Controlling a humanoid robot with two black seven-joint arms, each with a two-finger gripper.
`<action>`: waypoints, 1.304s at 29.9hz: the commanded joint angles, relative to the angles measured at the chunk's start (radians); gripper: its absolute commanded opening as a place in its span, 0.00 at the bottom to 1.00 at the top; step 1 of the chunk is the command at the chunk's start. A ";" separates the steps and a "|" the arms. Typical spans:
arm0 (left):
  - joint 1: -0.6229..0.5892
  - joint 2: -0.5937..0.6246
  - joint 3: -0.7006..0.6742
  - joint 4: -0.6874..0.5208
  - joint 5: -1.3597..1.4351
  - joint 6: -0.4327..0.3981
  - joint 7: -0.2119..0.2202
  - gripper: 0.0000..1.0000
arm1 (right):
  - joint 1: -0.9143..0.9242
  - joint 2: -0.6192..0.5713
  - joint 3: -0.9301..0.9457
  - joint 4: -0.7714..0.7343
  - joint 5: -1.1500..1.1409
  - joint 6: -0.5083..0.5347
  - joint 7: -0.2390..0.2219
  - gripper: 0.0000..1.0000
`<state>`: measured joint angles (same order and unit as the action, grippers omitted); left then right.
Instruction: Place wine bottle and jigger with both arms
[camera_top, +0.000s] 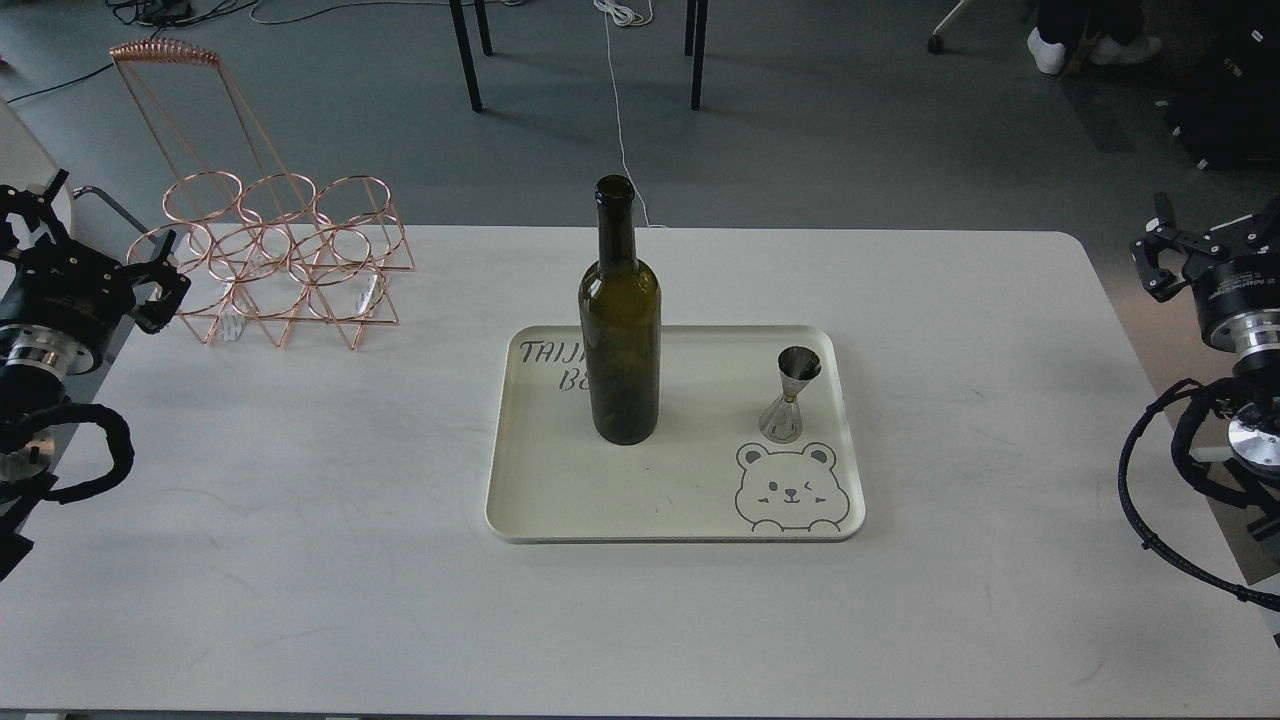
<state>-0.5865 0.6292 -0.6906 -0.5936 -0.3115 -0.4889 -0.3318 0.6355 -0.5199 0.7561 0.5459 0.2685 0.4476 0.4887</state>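
The wine bottle (620, 330), dark olive-green and unlabelled, stands upright on the left-centre of a cream tray (520, 500). On the tray's right side the small steel jigger (790, 395) stands upright, just above a printed bear face. My left gripper (160, 275) hovers at the table's left edge, beside the wire rack and far from the bottle; its fingers are spread and hold nothing. Off the table's right edge, my right gripper (1205, 245) is also open and empty, well away from the jigger.
A rose-gold wire rack (280, 270) with rings and a tall handle stands at the table's back left, close to my left gripper. The white table (300, 520) ends just behind the rack. Chair legs and cables lie on the floor beyond.
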 joint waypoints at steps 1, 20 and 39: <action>-0.004 0.003 -0.004 0.000 -0.004 0.000 -0.001 0.99 | -0.004 -0.002 -0.004 0.003 -0.002 -0.003 0.000 1.00; -0.012 -0.002 -0.010 -0.009 -0.011 0.000 -0.026 0.99 | 0.003 -0.278 -0.149 0.517 -0.662 -0.220 0.000 0.98; -0.013 -0.011 -0.009 -0.009 -0.006 0.000 -0.027 0.99 | 0.087 -0.238 -0.435 0.663 -1.844 -0.573 0.000 0.95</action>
<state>-0.6000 0.6150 -0.7005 -0.6042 -0.3175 -0.4887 -0.3589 0.6971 -0.7636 0.3978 1.2102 -1.4511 -0.0723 0.4888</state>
